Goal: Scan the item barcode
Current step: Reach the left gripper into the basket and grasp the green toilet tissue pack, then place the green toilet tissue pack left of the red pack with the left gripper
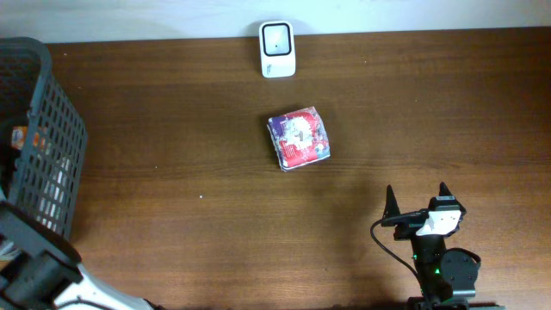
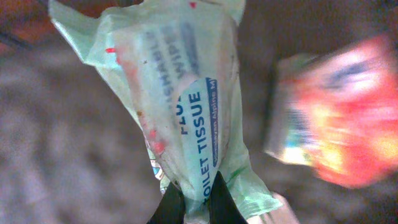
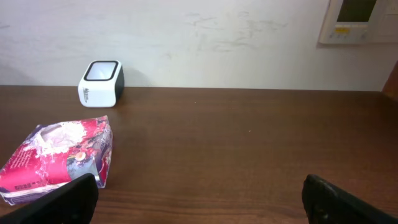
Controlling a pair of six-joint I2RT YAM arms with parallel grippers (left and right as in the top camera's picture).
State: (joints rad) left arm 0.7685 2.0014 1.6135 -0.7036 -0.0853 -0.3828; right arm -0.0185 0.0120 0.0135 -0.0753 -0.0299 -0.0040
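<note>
In the overhead view the scanner [image 1: 277, 49] stands at the far edge of the table [image 1: 172, 129]. A pink pack [image 1: 299, 138] lies between it and the right gripper [image 1: 417, 205], which waits spread wide and empty. The basket [image 1: 39, 129] is at the left, and the left arm [image 1: 34, 271] is beside it. In the left wrist view the left gripper [image 2: 195, 198] is clenched on the edge of a pale green tissue packet [image 2: 186, 106], with a blurred red and orange packet [image 2: 339, 118] beside it. So I judge that the picking step is in hand. Next, the packet must be lifted and its barcode, which I cannot see, turned toward the scanner. In the right wrist view the pink pack [image 3: 59, 158] lies near the scanner [image 3: 101, 83] and may crowd the approach.
</note>
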